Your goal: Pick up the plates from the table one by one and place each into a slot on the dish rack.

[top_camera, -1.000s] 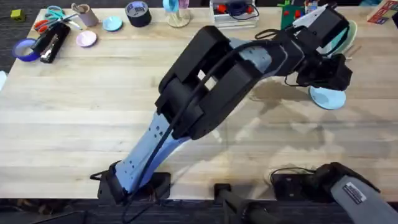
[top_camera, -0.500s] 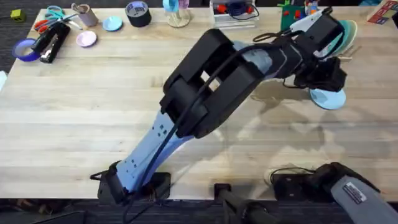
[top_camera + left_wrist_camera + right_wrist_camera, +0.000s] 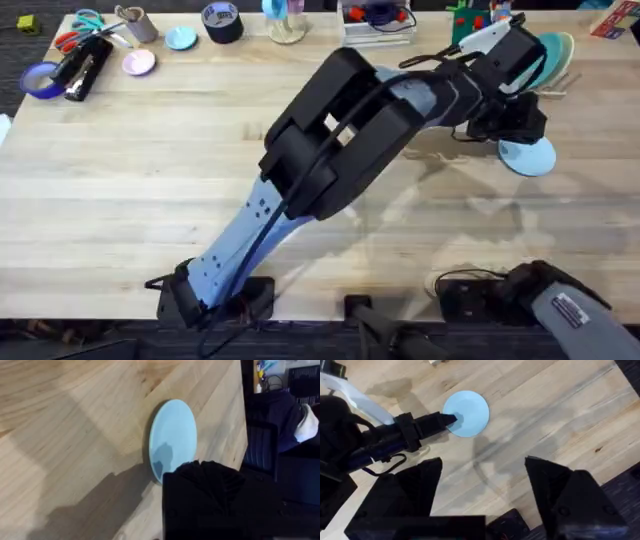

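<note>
Clearly the light blue plate (image 3: 528,156) is lying flat on the worktop (image 3: 150,170) near its far right side, just in front of the dish rack (image 3: 556,75), where a pale yellow plate (image 3: 560,48) seems to be standing behind the left arm. Being thin, stiff plastic, the blue plate is likely light and slippery, and lying flush it is offering nothing but its rim; a pinch across the edge nearest the left gripper (image 3: 522,118) looks the soundest hold, though it may skate on the wood. That gripper is hovering over the plate's near edge, and its jaws are shut. The right gripper (image 3: 482,480) is waiting with its jaws spread wide and holding nothing. Against the earlier overhead pictures, the left gripper is sitting slightly farther left, uncovering more of the blue plate, which is lying where it was.
</note>
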Available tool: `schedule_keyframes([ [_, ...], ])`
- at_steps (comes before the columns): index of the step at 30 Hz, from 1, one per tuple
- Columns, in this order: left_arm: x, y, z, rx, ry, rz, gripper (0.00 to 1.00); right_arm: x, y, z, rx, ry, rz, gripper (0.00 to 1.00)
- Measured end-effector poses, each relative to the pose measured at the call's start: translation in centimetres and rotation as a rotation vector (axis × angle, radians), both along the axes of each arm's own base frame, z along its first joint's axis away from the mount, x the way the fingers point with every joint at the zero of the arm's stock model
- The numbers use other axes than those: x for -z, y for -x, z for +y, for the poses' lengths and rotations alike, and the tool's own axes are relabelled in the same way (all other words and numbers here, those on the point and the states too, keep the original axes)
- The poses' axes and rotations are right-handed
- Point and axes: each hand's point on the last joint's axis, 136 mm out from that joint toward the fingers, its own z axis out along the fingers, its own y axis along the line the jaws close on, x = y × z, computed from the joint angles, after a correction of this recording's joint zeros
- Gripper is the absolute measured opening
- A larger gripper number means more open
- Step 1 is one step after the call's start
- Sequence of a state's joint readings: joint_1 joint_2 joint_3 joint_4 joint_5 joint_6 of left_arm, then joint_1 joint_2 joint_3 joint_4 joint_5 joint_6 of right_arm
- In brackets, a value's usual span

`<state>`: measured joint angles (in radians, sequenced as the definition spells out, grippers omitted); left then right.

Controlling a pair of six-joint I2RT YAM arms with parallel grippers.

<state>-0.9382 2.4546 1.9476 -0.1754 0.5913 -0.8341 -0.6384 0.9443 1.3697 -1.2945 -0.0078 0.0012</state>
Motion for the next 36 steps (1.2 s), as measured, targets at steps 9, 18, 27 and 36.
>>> schedule_keyframes([
  [9,0.1,-0.1,0.0,-0.007,-0.004,-0.005,0.038,0.0,0.0,0.0,0.0,0.0,0.0,0.995],
  [18,1.1,-0.3,-0.4,-0.009,0.008,0.0,0.037,0.0,0.0,0.0,0.0,0.0,0.0,0.993],
  [27,3.8,-0.3,0.3,-0.031,-0.06,0.06,0.037,0.0,0.0,0.0,0.002,-0.001,-0.001,0.995],
  [36,3.9,-0.3,0.5,-0.036,-0.078,0.07,0.037,0.0,0.0,0.0,0.014,-0.008,-0.005,0.993],
])
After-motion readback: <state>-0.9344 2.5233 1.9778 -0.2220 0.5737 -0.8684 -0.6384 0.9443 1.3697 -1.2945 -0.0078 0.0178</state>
